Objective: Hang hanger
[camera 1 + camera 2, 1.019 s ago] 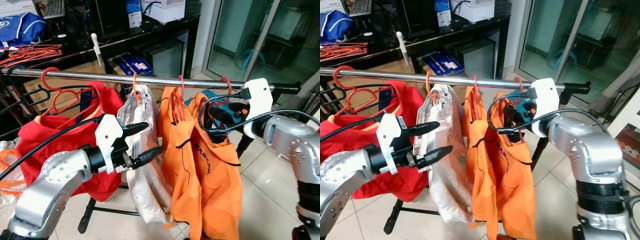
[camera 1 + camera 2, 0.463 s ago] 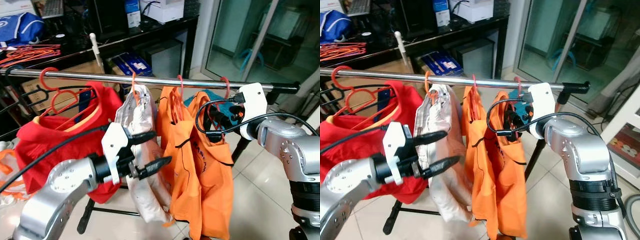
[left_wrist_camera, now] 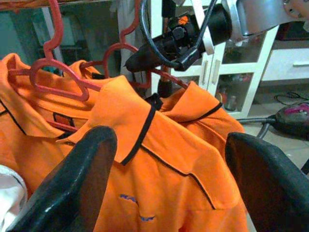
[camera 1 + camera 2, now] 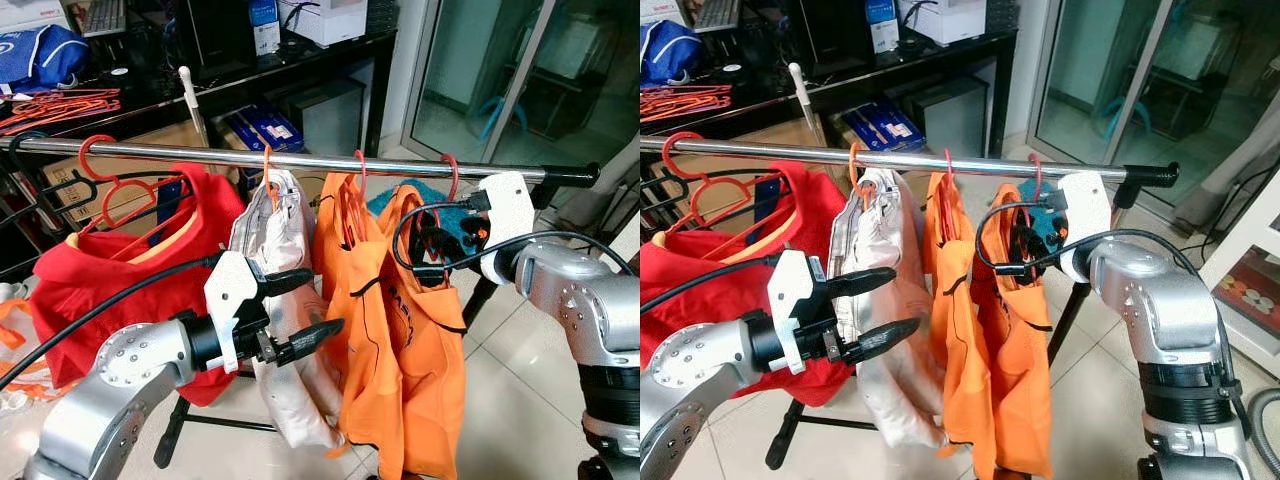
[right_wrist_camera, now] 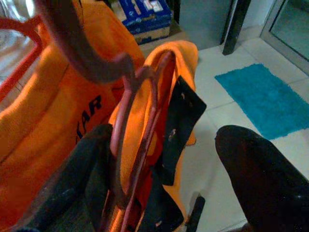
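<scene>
The right gripper [image 5: 159,179], at the right of centre in the head views, is sitting with its fingers spread wide; one finger [image 5: 72,188] is touching the red hanger [image 5: 137,125], the other standing apart. That hanger's hook [image 4: 451,172] is resting over the steel rail [image 4: 320,160] toward its right end, carrying an orange shirt [image 4: 425,360]. The left gripper [image 4: 300,305], low and centre-left, is hovering open and empty before a white garment [image 4: 285,330]. A red shirt [image 4: 120,260] is hanging at far left.
</scene>
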### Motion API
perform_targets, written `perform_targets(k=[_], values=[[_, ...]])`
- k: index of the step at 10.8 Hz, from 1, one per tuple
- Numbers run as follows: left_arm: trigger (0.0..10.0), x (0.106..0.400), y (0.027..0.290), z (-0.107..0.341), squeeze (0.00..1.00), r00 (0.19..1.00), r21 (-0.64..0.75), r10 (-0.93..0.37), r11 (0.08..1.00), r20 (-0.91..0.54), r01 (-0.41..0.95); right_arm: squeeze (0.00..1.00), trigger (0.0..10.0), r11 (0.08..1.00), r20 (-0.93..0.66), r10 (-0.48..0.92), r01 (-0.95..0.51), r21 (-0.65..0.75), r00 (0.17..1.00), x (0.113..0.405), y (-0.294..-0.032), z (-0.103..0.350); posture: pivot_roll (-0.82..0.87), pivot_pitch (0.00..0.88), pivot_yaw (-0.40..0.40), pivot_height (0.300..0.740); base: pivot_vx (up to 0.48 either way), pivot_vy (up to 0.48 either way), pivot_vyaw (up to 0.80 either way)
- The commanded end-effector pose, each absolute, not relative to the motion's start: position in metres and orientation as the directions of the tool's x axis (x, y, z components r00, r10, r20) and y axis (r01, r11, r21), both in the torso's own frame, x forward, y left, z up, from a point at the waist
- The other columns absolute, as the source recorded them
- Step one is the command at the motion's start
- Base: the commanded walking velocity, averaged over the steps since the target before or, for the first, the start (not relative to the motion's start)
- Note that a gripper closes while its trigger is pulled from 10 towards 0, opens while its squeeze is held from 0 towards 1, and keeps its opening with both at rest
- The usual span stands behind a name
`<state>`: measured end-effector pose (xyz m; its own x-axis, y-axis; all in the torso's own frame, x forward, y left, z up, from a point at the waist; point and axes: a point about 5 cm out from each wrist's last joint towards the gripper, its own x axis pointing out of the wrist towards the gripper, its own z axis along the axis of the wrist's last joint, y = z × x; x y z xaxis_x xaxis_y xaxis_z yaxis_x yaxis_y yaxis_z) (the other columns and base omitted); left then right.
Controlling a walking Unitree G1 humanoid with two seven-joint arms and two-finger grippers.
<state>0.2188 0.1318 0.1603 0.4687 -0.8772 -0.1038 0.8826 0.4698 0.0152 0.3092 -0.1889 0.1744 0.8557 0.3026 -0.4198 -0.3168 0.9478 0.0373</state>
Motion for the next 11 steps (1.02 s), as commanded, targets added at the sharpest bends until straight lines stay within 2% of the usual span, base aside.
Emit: perform_targets(k=[1, 3, 4, 5, 7, 8, 9, 11], values=[[10.0, 0.22, 0.134, 0.164, 0.0, 0.472, 0.041, -0.875, 0.471, -0.107, 0.881, 0.0, 10.0, 0.948, -0.399, 0.307, -0.316, 0.045, 0.864, 0.31, -0.189, 0.178, -0.19, 0.0, 0.024, 0.74, 0.0, 0.0, 0.0], [10.0, 0.219, 0.135, 0.165, 0.0, 0.473, 0.044, -0.874, 0.471, -0.11, 0.881, 0.0, 10.0, 0.944, -0.393, 0.321, -0.327, 0.053, 0.862, 0.314, -0.183, 0.178, -0.18, 0.0, 0.02, 0.74, 0.0, 0.0, 0.0], [10.0, 0.218, 0.134, 0.165, 0.0, 0.471, 0.042, -0.875, 0.469, -0.109, 0.882, 0.0, 6.3, 0.94, -0.39, 0.33, -0.335, 0.059, 0.859, 0.316, -0.18, 0.177, -0.17, 0.0, 0.019, 0.74, 0.0, 0.0, 0.0], [10.0, 0.217, 0.134, 0.165, 0.0, 0.471, 0.041, -0.875, 0.47, -0.11, 0.882, 0.0, 4.5, 0.94, -0.391, 0.332, -0.337, 0.059, 0.858, 0.317, -0.179, 0.175, -0.17, 0.0, 0.016, 0.74, 0.0, 0.0, 0.0], [10.0, 0.218, 0.138, 0.165, 0.0, 0.491, 0.051, -0.863, 0.489, -0.118, 0.871, 0.0, 3.8, 0.936, -0.395, 0.339, -0.346, 0.057, 0.854, 0.318, -0.177, 0.174, -0.17, 0.0, 0.016, 0.74, 0.0, 0.0, 0.0], [10.0, 0.218, 0.139, 0.166, 0.0, 0.49, 0.051, -0.864, 0.488, -0.118, 0.872, 0.0, 2.4, 0.938, -0.392, 0.336, -0.341, 0.058, 0.857, 0.318, -0.178, 0.174, -0.17, 0.0, 0.019, 0.74, 0.0, 0.0, 0.0], [10.0, 0.218, 0.14, 0.165, 0.0, 0.49, 0.051, -0.863, 0.487, -0.121, 0.872, 0.0, 0.0, 0.939, -0.39, 0.333, -0.339, 0.056, 0.859, 0.319, -0.178, 0.175, -0.17, 0.0, 0.02, 0.74, 0.0, 0.0, 0.0], [10.0, 0.218, 0.141, 0.166, 0.0, 0.491, 0.056, -0.863, 0.488, -0.122, 0.871, 0.0, 0.0, 0.938, -0.388, 0.335, -0.342, 0.054, 0.859, 0.319, -0.179, 0.175, -0.16, 0.0, 0.023, 0.74, 0.0, 0.0, 0.0]])
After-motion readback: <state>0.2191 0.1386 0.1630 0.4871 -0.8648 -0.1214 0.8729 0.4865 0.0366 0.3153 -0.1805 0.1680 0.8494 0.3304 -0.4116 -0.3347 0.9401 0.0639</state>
